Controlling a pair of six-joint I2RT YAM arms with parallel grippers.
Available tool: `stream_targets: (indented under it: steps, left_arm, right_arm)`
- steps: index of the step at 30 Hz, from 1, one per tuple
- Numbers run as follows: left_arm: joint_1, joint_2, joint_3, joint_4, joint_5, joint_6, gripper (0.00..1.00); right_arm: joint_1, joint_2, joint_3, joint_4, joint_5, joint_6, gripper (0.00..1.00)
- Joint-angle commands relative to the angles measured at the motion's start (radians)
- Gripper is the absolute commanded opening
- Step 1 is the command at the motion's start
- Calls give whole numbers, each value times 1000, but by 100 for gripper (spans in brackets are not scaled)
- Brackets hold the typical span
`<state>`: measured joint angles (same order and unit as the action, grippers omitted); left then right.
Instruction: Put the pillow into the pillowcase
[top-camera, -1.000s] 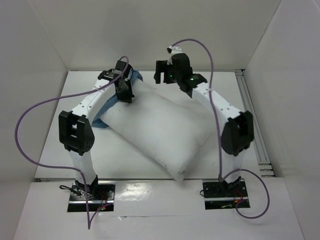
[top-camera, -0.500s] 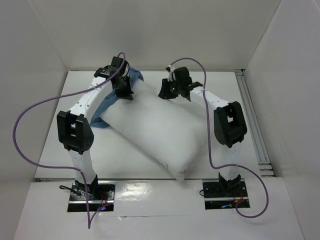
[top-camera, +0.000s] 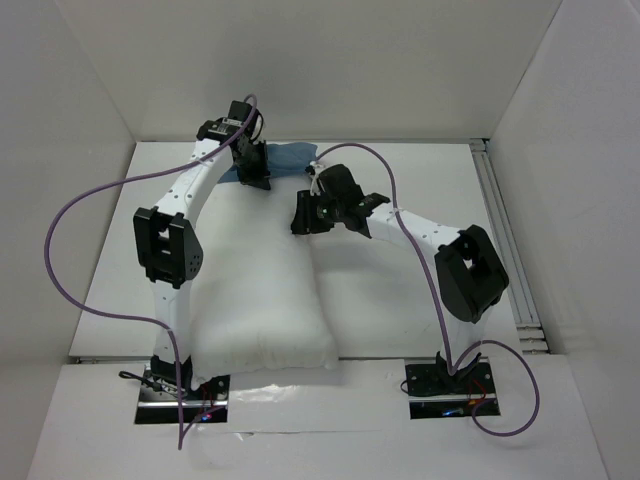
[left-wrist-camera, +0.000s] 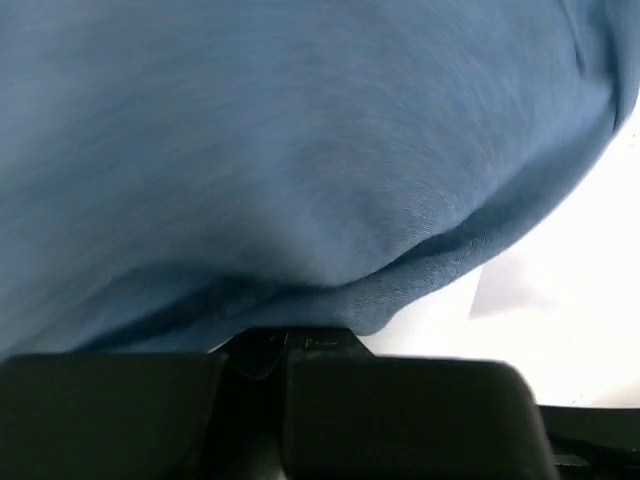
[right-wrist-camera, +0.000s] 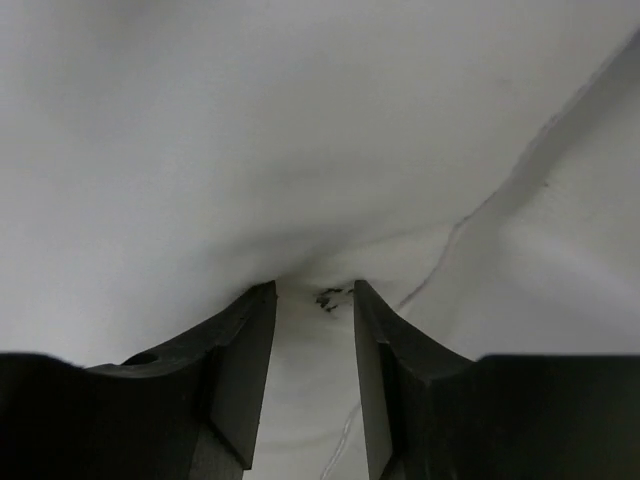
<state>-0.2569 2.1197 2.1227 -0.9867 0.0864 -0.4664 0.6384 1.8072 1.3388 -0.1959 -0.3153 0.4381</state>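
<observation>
Seen from above, two white robot arms reach away from the near edge of a white table (top-camera: 400, 300). Nearest, behind both claws, the pillow (top-camera: 265, 300) lies lengthwise. Its plump near end is close to the arm bases, and its far end runs up to the right claw (top-camera: 300, 218).

That claw sits low on the pillow's far end. Its wrist view shows two dark fingers (right-wrist-camera: 240, 370) standing partly apart with a pucker of white fabric gathered between them. It is not pinching the pillow yet.

Just beyond it and to its left, the left claw (top-camera: 256, 178) is pressed together on the pillowcase (top-camera: 290, 155). Its wrist view is filled with blue cloth, the hem hanging right at the fingertips. Most of the pillowcase lies bunched beyond this claw, near the back wall and close to the pillow's far end. None of the pillow looks to be inside it yet.

The step in hand seems to be feeding the pillow's far end into the pillowcase mouth. To do it well, the left claw should hold only the upper layer of the hem and raise it so the mouth opens toward the right claw. Whether one layer or both is pinched cannot be told. The right claw needs a firm bite, then a low, slow push under the raised hem, so the limp cloth slides over the pillow rather than being shoved ahead of it.
</observation>
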Motion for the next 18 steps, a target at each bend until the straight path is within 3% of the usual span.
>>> stream_targets:
  steps: [1,3,7,14,18]
  left_arm:
    - [8,-49,7,20,-27,28,0]
    - [8,-105,-16,20,-17,28,4]
    - [8,-190,-61,0,-8,28,29]
    - [-42,-234,-52,-52,12,37,42]
    - [-80,-234,-41,-89,12,48,57]
  right_arm:
    - [-49,-72,36,21,112,27,45]
    - [-78,-82,36,42,160,36,45]
    - [-105,12,164,18,212,-1,42]
    - [-123,128,258,18,271,-10,42]
    - [-123,204,316,33,292,-29,45]
